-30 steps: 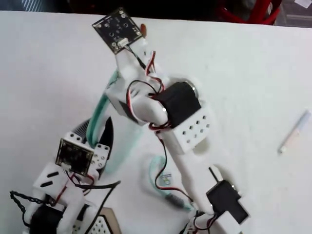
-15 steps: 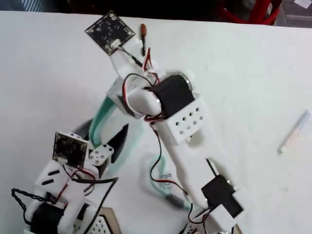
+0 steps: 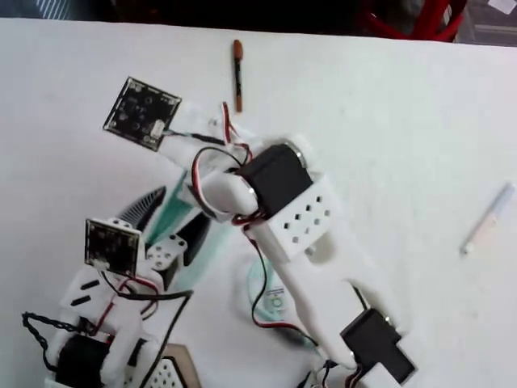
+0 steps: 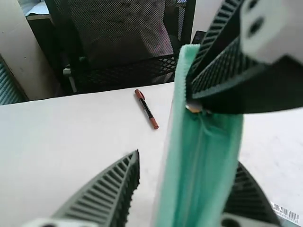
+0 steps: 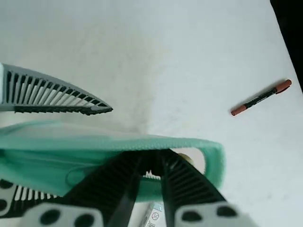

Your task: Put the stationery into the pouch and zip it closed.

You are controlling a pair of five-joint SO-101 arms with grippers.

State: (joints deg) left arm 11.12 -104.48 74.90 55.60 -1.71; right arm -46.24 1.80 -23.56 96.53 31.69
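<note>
- In the last second the right arm has swung its wrist from the upper middle of the high view down toward the centre left. The right claw (image 5: 151,160) has therefore travelled along the pouch (image 5: 47,151) toward the left arm.
- This claw is pinched tight on the small metal zip pull (image 4: 192,108) at the pouch's top edge, so I read the move as a drag of the zip.
- The left claw (image 4: 187,163) stands wide open astride the pouch, with one finger clearly apart from the fabric. It grips nothing and has hardly moved.
- The pouch stands on its edge at the centre left of the high view, between the two arms.
- The swing has uncovered a brown pen (image 3: 237,71), which lies on the counter (image 3: 404,121) at the upper middle. A pale pen (image 3: 487,220) lies near the right edge.
- Both pens are outside the pouch, so I judge the zip is being opened, not closed. How far the teeth are parted I cannot tell, and the loading is not yet begun.
</note>
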